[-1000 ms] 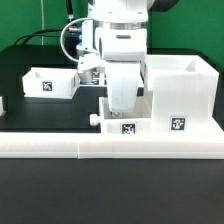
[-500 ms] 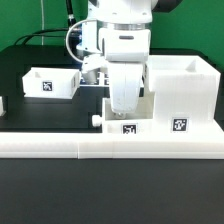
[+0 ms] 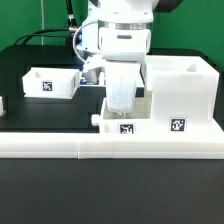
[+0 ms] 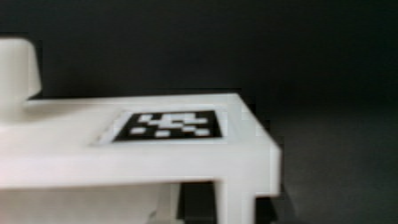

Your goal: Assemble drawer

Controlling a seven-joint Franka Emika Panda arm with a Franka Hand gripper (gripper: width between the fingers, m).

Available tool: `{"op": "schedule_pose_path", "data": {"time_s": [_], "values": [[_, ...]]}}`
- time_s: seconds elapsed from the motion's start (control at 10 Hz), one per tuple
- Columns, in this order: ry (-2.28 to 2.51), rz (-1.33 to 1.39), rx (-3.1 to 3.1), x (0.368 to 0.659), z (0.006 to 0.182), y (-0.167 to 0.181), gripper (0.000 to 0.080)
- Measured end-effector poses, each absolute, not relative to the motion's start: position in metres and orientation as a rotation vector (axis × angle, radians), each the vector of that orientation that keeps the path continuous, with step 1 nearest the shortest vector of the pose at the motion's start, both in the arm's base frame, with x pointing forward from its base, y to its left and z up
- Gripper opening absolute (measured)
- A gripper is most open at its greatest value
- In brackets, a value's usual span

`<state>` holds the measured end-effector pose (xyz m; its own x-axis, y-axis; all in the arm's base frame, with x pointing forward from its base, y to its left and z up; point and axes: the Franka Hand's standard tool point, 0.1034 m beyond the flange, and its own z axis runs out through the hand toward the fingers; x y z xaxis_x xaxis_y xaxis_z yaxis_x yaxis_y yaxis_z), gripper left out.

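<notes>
Noting position first: you are working on the small drawer tray (image 3: 127,127). It is sitting on the desk (image 3: 40,112) just beside the tall housing (image 3: 182,92), on the housing's side toward the exterior view's left. I cannot tell whether the two are touching. A short knob (image 3: 97,120) is sticking out of the tray on the side facing away from the housing. A second tray (image 3: 50,82) is lying well apart from the housing, farther toward the exterior view's left.

The arm is hanging straight over the small tray, and its body is hiding the fingers (image 3: 120,108). I cannot tell whether they are spread, pressed together or pinching a wall. The wrist view is showing only the tray's tagged face (image 4: 169,126), a rim corner and the knob, all blurred.

Handling, as judgement only:
- The tray is looking like rigid moulded plastic: stiff, light, unlikely to flex or crack under a firm pinch.
- Its surface is looking smooth, so you are risking slip or twist if you are holding it off-centre.
- You are best pinching across one upright wall near its middle, well down over the rim.
- The knob is too small and too far to one side to serve as a hold.
- Being light, the tray is likely to skate on the desk if nudged, so you are wanting a square, vertical approach.
</notes>
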<state>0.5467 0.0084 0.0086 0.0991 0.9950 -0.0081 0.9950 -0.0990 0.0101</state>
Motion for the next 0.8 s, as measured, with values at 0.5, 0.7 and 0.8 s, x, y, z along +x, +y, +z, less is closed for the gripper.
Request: {"op": "schedule_pose_path", "data": {"time_s": [0.5,0.7,0.8], "values": [[2.101,-0.065,2.332,0.555,0.041,0.002,0.0604],[2.112,-0.083,2.322,0.556,0.056,-0.011,0.0635],[2.136,-0.087,2.298,0.556,0.061,-0.023,0.0647]]}}
